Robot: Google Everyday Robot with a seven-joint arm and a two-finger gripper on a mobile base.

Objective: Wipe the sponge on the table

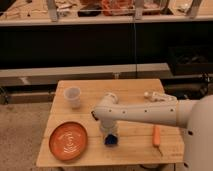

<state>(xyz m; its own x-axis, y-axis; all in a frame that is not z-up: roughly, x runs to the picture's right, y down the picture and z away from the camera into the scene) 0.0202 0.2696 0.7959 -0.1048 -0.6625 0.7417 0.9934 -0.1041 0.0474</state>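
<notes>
The sponge (111, 141), a small dark-blue block, rests on the light plank table (130, 90) near its front edge, a little left of centre. My gripper (109, 134) points down right over it and is shut on the sponge, pressing it to the wood. The white arm (145, 114) reaches in from the right across the tabletop.
A translucent cup (73, 97) stands at the table's back left. An orange plate (68, 141) lies at the front left, close to the sponge. An orange carrot-like stick (157, 135) lies at the front right. Dark shelving runs behind the table.
</notes>
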